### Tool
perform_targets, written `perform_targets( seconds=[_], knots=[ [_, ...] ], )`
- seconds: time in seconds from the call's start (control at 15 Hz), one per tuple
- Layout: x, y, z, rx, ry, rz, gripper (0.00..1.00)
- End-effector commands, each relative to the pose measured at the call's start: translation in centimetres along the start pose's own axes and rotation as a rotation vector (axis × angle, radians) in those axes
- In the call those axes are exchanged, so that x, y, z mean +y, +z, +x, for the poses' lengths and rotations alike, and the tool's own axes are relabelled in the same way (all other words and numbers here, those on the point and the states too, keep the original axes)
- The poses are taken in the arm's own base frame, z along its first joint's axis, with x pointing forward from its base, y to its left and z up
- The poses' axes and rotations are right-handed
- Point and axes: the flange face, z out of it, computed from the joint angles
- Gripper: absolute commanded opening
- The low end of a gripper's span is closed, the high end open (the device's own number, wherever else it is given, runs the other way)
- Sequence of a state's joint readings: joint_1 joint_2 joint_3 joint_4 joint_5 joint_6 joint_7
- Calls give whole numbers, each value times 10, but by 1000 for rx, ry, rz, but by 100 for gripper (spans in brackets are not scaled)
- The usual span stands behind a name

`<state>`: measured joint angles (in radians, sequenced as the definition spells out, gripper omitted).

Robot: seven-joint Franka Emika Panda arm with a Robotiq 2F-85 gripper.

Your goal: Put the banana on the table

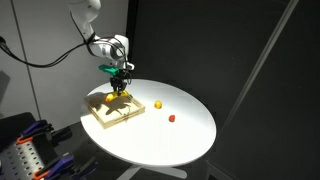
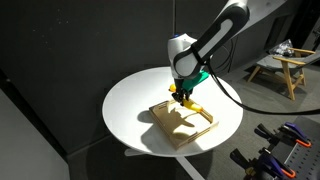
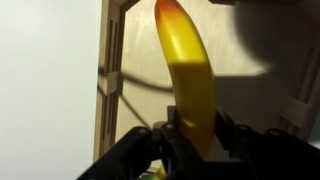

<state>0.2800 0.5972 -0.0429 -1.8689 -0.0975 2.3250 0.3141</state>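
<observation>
Nearest the wrist camera, at the bottom of the frame, the black two-fingered gripper (image 3: 190,138) is closed around the middle of the small curved yellow banana (image 3: 190,75). The fruit runs up the middle of the frame to an orange-tinted tip near the top edge. Beneath it lies the shallow square light-wood tray (image 3: 110,70), whose rim crosses the left-centre of the frame. Beyond that rim, on the left, is the smooth white top of the large round table (image 3: 45,90).

In an exterior view the gripper (image 1: 120,86) stands over the upper-left part of the tray, with the banana just under it, inside the tray's outline. The banana is raised well off the wood.

A tiny round yellow object (image 1: 158,103) and a tiny red object (image 1: 172,117) sit on the bare tabletop to the right of the tray, well apart from the gripper.

I judge the task to be at an early stage. The grasp is made, but the banana has to be carried past the rim, set on the white top and released.
</observation>
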Motion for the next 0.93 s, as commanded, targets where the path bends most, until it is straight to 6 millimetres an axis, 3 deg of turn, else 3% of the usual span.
perform_targets(
  seconds=[0.0, 0.87],
  knots=[
    [19, -24, -19, -24, 15, 12, 16],
    [105, -66, -52, 12, 143, 53, 16]
  ],
)
